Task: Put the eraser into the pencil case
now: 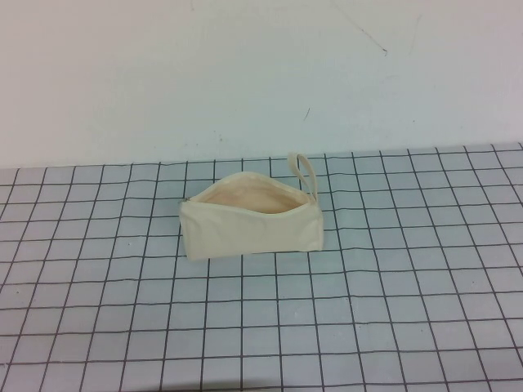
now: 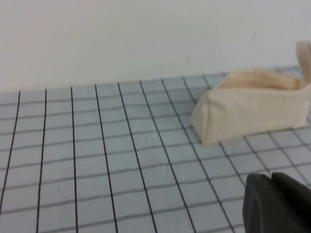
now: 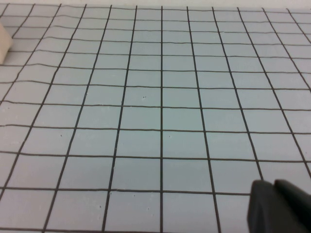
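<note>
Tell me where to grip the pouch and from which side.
Judging by its pose, take the pouch by the upright loop strap at its right end, coming from above. The strap stands clear of the open mouth. The left pincer and right pincer each show only in their own wrist views, well above the mat.

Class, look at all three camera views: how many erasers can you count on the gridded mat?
0. No eraser shows on the gridded mat. One may lie hidden inside the open pencil case at mid-mat. The left tool and right tool hold nothing visible.
</note>
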Robot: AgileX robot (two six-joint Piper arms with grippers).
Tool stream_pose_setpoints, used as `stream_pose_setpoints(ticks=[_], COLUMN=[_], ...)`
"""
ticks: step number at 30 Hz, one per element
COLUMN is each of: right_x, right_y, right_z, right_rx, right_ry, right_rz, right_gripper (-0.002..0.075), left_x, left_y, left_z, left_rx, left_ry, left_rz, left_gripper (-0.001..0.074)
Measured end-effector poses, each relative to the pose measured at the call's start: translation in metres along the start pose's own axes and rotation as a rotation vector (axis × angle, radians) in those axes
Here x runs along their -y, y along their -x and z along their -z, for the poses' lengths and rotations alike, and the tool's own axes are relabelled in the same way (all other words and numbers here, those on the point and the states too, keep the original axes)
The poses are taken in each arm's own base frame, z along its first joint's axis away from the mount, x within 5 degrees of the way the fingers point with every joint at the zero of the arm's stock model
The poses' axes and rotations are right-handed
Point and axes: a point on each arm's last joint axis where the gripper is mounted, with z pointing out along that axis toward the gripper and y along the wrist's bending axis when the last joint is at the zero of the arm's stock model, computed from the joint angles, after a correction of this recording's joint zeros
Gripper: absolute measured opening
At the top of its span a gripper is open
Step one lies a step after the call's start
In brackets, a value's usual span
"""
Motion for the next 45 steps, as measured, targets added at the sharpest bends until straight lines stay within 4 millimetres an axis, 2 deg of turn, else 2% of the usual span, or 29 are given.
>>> stream_pose_setpoints(ticks=[2, 5, 12, 16, 20, 31, 45], right_x=[0.0, 0.0, 0.0, 0.0, 0.0, 0.0, 0.0], right_y=[0.0, 0.0, 0.0, 0.0, 0.0, 0.0, 0.0], right_z=[0.0, 0.0, 0.0, 0.0, 0.0, 0.0, 0.0], right_rx=[0.0, 0.0, 0.0, 0.001, 0.001, 0.001, 0.001], right_ry=[0.0, 0.0, 0.0, 0.0, 0.001, 0.001, 0.001], right_rz=[0.0, 0.0, 0.0, 0.0, -0.002, -0.003, -0.003], right_gripper=[-0.0001, -0.0001, -0.0001, -0.0001, -0.0001, -0.0001, -0.0001], left_x=[0.0, -0.002, -0.003, -0.005, -0.009, -0.01, -0.012], left_y=[-0.007, -0.03, -0.062, -0.081, -0.106, -0.107, -0.107], left_z=[-0.003, -0.011, -0.002, -0.013, -0.028, -0.029, -0.028], left_rx=[-0.024, -0.084, -0.045, -0.018, 0.009, 0.0, 0.004], left_ry=[0.005, 0.012, 0.032, 0.102, 0.156, 0.17, 0.217], left_rz=[-0.006, -0.011, 0.103, 0.086, 0.139, -0.004, 0.024], left_gripper=[-0.0001, -0.0001, -0.0001, -0.0001, -0.0001, -0.0001, -0.0001])
